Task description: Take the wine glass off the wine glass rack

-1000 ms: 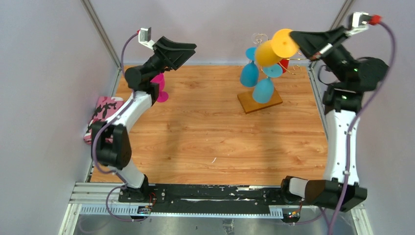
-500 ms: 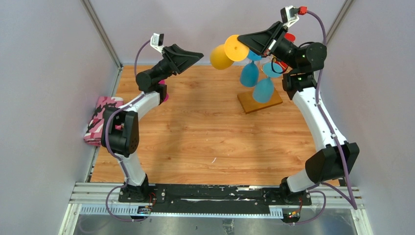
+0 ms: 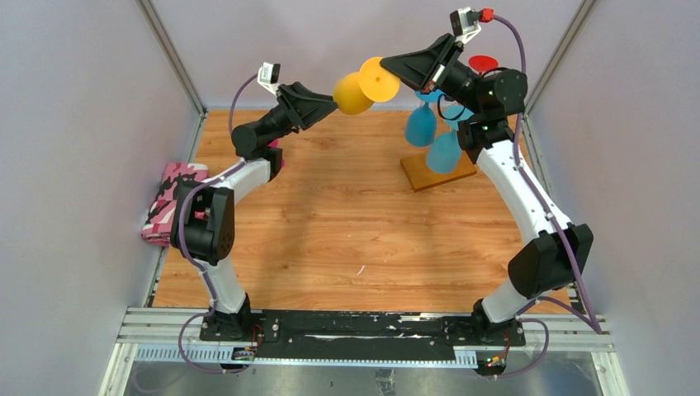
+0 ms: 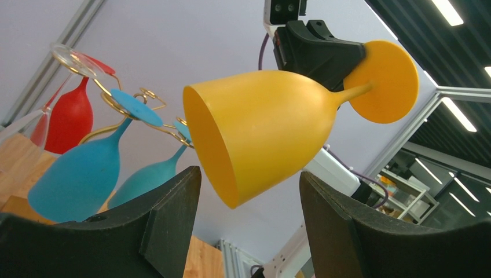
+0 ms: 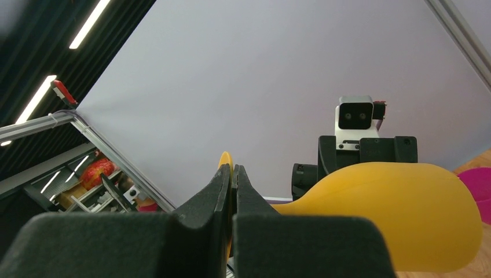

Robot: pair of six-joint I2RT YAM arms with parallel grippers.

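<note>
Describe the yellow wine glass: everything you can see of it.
The yellow wine glass is opaque, matte, plastic-looking: a deep bowl, thin stem and round foot. It lies roughly horizontal in mid-air, off the wine glass rack. The right claw is shut on the stem by the foot. The bowl's mouth points at the left claw, whose open fingers flank the bowl; contact cannot be told.

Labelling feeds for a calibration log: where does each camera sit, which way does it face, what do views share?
Top external: above, behind the bases, facing down at the table; both arms show.
Left wrist: faces up between its open jaws at the yellow wine glass and rack.
Right wrist: faces along its shut jaws toward the left wrist camera.
Shared: all three show the yellow wine glass.
</note>
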